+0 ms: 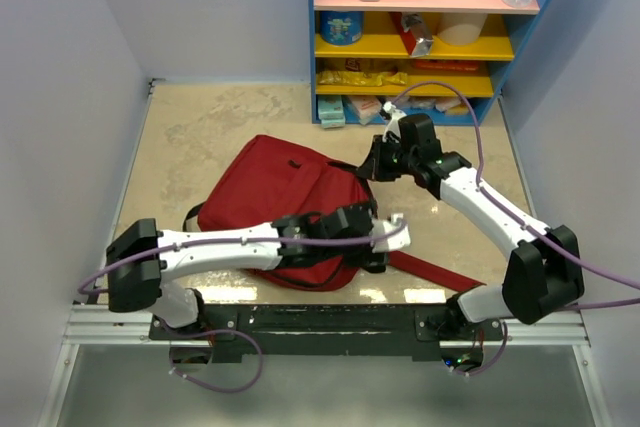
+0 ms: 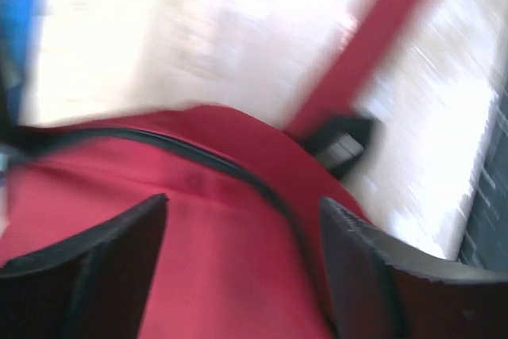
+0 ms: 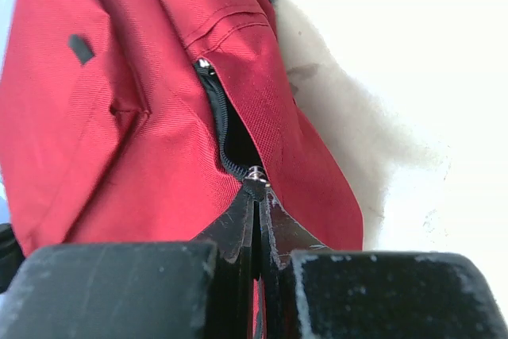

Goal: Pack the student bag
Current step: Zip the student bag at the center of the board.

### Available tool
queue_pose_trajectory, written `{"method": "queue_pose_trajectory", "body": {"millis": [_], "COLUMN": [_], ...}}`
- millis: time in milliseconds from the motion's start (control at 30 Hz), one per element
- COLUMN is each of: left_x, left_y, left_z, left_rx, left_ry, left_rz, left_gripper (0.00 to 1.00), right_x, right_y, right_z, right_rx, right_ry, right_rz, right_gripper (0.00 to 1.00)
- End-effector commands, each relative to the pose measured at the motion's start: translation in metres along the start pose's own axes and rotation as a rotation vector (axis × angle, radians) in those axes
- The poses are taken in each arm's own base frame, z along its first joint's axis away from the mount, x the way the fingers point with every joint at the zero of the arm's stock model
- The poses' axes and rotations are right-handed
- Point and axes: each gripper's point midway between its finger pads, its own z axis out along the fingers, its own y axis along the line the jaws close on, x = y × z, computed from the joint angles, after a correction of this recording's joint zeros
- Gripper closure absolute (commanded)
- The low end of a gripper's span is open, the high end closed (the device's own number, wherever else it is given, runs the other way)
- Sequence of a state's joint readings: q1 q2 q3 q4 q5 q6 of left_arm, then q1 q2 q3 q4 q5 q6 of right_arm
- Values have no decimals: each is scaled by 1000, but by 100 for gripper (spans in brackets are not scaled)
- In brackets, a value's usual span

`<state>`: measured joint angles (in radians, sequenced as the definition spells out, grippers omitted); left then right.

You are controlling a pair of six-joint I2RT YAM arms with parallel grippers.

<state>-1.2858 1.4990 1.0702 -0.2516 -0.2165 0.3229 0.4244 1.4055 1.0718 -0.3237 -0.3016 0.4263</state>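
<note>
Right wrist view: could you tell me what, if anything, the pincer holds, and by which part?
The right pincer holds the student bag by its zipper pull, at the end of a partly open zipper.

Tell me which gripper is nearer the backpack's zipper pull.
Right. The right gripper is shut on the zipper pull; the left gripper hangs open over the near side of the backpack.

The student bag [image 1: 275, 182] lies on the table [image 1: 195, 127].
</note>
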Motion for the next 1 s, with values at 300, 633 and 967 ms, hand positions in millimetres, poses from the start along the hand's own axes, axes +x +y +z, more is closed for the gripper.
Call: {"method": "queue_pose_trajectory", "body": {"millis": [300,633,967], "left_x": [-32,-24,-26], "left_y": [76,49,17], "left_z": [33,28,20], "left_rx": [-223,-151,-75], "left_ry": [-21,7,-9], "left_rz": [-341,-416,-370], "left_gripper": [39,26,24], "right_x": [-9,-14,-18], "right_y": [10,15,16], "right_z": [-6,-7,-7], "right_rx": [-70,-87,-80], "right_ry": [-92,-94,-101], "right_rz": [-16,-14,-16], "right_gripper": [100,100,100]}}
